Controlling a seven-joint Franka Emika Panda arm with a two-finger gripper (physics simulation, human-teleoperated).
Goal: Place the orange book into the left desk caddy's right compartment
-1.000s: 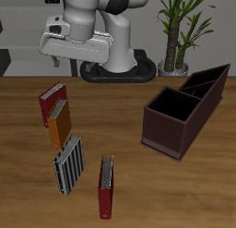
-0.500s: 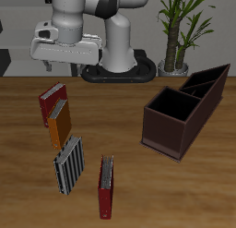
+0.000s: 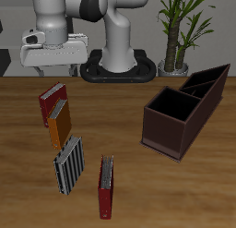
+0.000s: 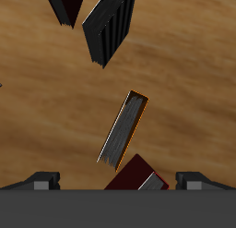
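Observation:
The orange book (image 3: 59, 126) stands on the table between a dark red book (image 3: 51, 99) and the grey-striped book (image 3: 68, 164). In the wrist view I see the orange book (image 4: 123, 130) edge-on, with grey pages and a thin orange rim. My gripper (image 3: 53, 67) hangs high above the back of the table, behind the books, open and empty. In the wrist view my gripper (image 4: 118, 181) has its fingertips (image 4: 41, 180) wide apart. The left desk caddy (image 3: 167, 136) is far across the table. Its squarish bin (image 3: 171, 106) is open and empty.
A second dark red book (image 3: 107, 187) stands near the table's front edge. The caddy's divided section lies behind the squarish bin. A potted plant (image 3: 177, 29) stands at the back beside the robot's base (image 3: 118, 69).
My gripper has swung sideways along the back of the table, away from the caddy and toward the books. The books and caddy have not moved.

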